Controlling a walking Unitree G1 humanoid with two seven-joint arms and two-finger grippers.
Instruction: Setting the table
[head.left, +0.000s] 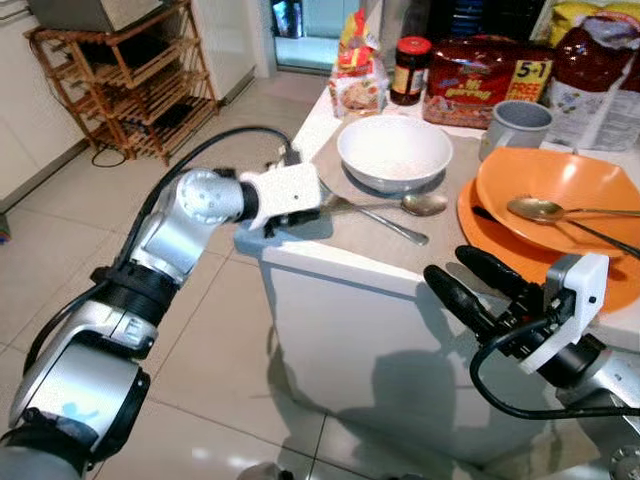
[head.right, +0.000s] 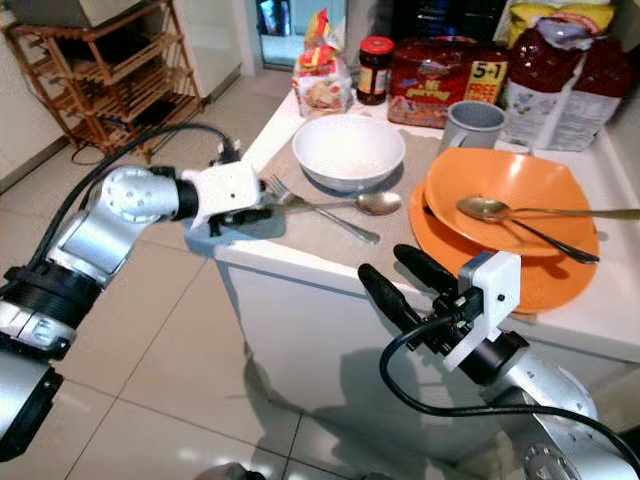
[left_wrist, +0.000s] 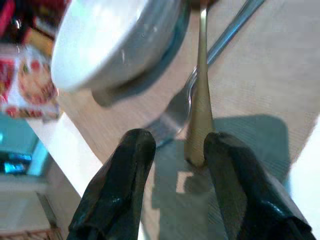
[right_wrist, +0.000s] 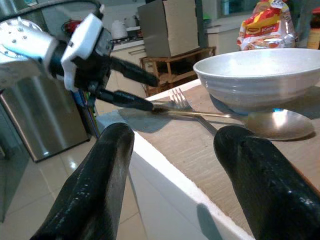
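A white bowl (head.left: 394, 150) stands on a beige mat at the table's left end. In front of it lie a spoon (head.left: 420, 204) and a fork (head.left: 385, 225), crossing each other. My left gripper (left_wrist: 177, 145) is open at the table's left corner, its fingers on either side of the spoon's handle end (left_wrist: 199, 125) and the fork's tines (left_wrist: 172, 107). An orange bowl (head.left: 560, 190) with a second spoon (head.left: 535, 208) in it sits on an orange plate (head.left: 480, 225) to the right. My right gripper (head.left: 462, 275) hangs open just off the table's front edge, below the plate.
A grey mug (head.left: 517, 125), a dark jar (head.left: 409, 70) and several food packets (head.left: 485, 85) line the table's back. A wooden rack (head.left: 125, 85) stands on the tiled floor at the far left. The white table front (head.left: 350, 340) is close before me.
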